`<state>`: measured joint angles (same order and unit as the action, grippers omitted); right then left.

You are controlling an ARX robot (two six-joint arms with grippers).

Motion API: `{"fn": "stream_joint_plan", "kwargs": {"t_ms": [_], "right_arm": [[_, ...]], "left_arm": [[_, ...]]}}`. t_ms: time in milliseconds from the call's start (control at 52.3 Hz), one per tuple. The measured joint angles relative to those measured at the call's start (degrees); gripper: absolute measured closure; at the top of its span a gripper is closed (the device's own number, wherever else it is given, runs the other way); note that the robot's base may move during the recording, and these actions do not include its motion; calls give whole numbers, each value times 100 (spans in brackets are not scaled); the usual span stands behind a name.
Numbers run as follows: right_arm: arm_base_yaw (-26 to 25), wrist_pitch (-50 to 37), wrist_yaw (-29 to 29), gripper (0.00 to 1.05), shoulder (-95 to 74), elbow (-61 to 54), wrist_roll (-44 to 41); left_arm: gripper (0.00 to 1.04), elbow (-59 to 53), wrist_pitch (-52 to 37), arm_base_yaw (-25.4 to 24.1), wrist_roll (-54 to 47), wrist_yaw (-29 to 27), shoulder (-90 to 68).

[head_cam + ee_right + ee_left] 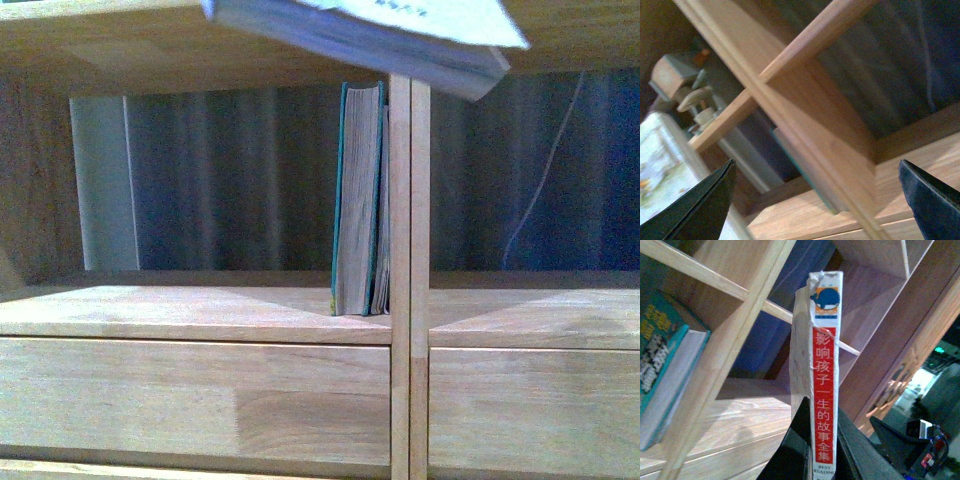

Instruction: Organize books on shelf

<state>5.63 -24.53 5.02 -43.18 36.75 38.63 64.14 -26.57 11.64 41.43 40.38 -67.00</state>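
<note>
Left gripper [822,412] clamped on the white paperback [825,365], which rises from between its fingers; right gripper [816,161] spread wide, the teal book [357,200] standing ahead of it against the shelf divider [410,200].

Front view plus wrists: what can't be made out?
Front view: white paperback cut off by the top edge; grip out of frame.
Front view: teal book shows page edges only; spine hidden.
Left wrist view: left end effector cropped by bottom edge.
Right wrist view: far objects blurred.
</note>
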Motion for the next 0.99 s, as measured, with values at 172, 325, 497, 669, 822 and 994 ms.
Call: {"fn": "stream_joint_plan", "kwargs": {"t_ms": [172,325,497,669,822,994], "right_arm": [[-951,-44,-219,7,13,-557,127],[-1373,-149,-256,7,11,-1141,308],[-1338,-214,-267,7,11,-1327,317],[-1220,-304,-173,7,9,-1379,330],[-813,-352,39,7,-15,-1403,317],[-391,-354,216,7,-7,-1403,251]], "left_arm": [[98,-251,981,-308,-1419,-535,754],[98,-671,890,-887,-2761,-938,1086],[98,-881,531,-1596,-4083,-1303,885],[98,-1051,70,-1812,-4929,-1349,577],[98,-1165,-769,-1781,-5305,-1360,50],[98,-1078,-1493,-1637,-5458,-1565,-835]]}}
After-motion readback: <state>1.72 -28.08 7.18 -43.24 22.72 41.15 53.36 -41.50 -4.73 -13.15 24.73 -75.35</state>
